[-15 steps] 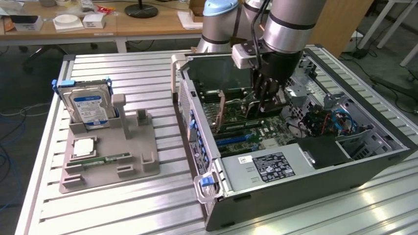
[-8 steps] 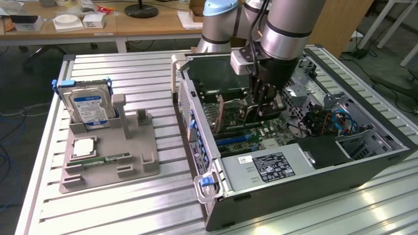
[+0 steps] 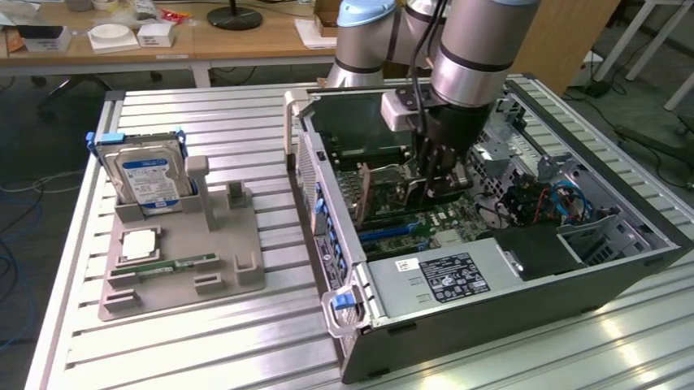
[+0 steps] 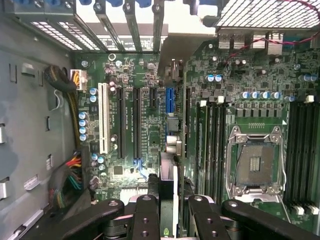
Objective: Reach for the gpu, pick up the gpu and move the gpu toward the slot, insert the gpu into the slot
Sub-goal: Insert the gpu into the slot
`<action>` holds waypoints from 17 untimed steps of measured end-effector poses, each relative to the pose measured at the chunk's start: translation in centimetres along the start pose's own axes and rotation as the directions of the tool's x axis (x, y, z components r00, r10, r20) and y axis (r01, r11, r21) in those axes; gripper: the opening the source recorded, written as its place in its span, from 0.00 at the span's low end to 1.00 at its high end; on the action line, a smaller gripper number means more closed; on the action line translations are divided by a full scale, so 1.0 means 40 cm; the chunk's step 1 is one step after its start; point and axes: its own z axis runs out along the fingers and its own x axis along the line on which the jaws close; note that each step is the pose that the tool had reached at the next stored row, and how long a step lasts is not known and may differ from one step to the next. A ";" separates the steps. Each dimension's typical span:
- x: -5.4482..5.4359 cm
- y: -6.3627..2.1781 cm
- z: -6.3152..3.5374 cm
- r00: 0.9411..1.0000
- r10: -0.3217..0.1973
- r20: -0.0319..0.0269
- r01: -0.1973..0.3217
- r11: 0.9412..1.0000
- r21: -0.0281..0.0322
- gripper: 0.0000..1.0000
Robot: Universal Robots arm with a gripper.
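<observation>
My gripper (image 3: 444, 188) is down inside the open computer case (image 3: 325, 244), above the green motherboard (image 4: 125, 170). It is shut on the gpu (image 4: 169, 197), a thin dark card seen edge-on between the two black fingers (image 4: 146, 215). The card hangs upright, with its length running toward the case's rear bracket openings. Long narrow slots (image 4: 136, 122) lie side by side on the board, parallel to the card. The card's edge runs just beside the short blue slot (image 4: 170, 100). Whether the card touches any slot cannot be told.
The square CPU socket (image 4: 255, 165) and the memory slots (image 4: 300, 150) lie to one side of the card, bundled cables (image 4: 70, 175) to the other. On the exterior view's left, a grey fixture (image 3: 184, 268) holds a blue-labelled hard drive (image 3: 152, 180) and a memory stick (image 3: 174, 264).
</observation>
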 end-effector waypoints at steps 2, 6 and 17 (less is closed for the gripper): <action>0.000 0.000 0.003 1.000 0.000 0.000 0.000 1.000 0.000 0.27; 0.000 0.003 0.006 1.000 0.000 0.000 0.000 1.000 0.000 0.27; -0.002 0.036 0.025 1.000 0.000 0.000 0.000 1.000 0.000 0.27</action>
